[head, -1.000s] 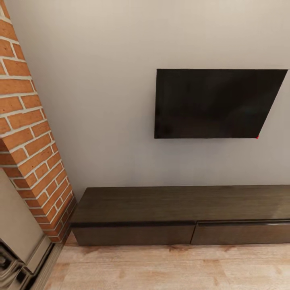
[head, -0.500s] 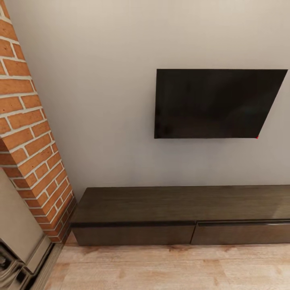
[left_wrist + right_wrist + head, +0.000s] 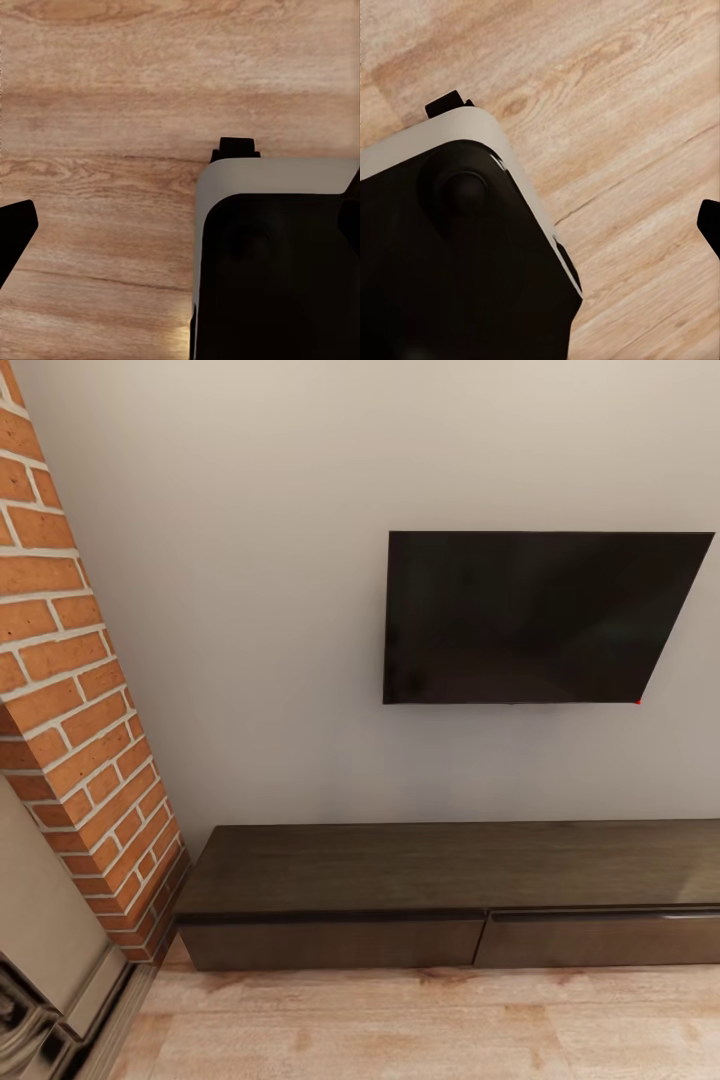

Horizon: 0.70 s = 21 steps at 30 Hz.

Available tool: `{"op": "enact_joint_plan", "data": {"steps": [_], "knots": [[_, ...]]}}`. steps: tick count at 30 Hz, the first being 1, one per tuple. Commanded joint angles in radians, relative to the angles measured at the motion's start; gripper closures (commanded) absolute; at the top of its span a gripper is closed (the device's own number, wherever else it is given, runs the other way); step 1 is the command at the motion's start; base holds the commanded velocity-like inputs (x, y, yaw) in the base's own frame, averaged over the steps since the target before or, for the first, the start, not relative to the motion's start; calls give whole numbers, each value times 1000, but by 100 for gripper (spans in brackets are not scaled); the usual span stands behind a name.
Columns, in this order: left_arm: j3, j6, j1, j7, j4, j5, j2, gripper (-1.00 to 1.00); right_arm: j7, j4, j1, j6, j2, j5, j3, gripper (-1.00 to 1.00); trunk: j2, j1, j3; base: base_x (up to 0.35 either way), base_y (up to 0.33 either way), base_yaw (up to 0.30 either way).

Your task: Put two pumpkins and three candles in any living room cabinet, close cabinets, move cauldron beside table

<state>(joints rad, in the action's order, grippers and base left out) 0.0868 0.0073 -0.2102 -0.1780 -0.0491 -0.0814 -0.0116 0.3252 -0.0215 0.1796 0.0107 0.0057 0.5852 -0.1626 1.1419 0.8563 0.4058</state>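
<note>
Left claw (image 3: 180, 217): one dark fingertip (image 3: 15, 232) at each frame edge, spread apart, nothing between, over wood floor (image 3: 97, 97). Right claw: one fingertip (image 3: 710, 223) visible, gap cannot tell. Black-and-white robot base (image 3: 450, 247) below both. Cabinet (image 3: 450, 890): against wall, drawers shut, top bare. Television (image 3: 535, 618) above. Brick column (image 3: 70, 690) beside cabinet.

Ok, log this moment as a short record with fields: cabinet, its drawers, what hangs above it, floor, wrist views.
cabinet: long dark brown unit against the pale wall
drawers: two fronts in view, both look shut
above: black TV mounted on the wall
left side: brick column
floor: light wood planks
wrist views: wood floor and the robot's dark base
</note>
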Motion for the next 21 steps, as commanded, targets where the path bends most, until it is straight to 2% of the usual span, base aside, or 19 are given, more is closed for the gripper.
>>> {"op": "enact_joint_plan", "data": {"steps": [1, 21], "knots": [[0, 0, 0, 0, 0, 0, 1, -100, 0, 0, 0, 0, 2, 0, 0, -100, 0, 0, 0, 0, 0, 0], [1, 0, 0, 0, 0, 0, 5, -100, 0, 0, 0, 0, 3, 1, 0, -100, 0, 0, 0, 0, 0, 0]]}}
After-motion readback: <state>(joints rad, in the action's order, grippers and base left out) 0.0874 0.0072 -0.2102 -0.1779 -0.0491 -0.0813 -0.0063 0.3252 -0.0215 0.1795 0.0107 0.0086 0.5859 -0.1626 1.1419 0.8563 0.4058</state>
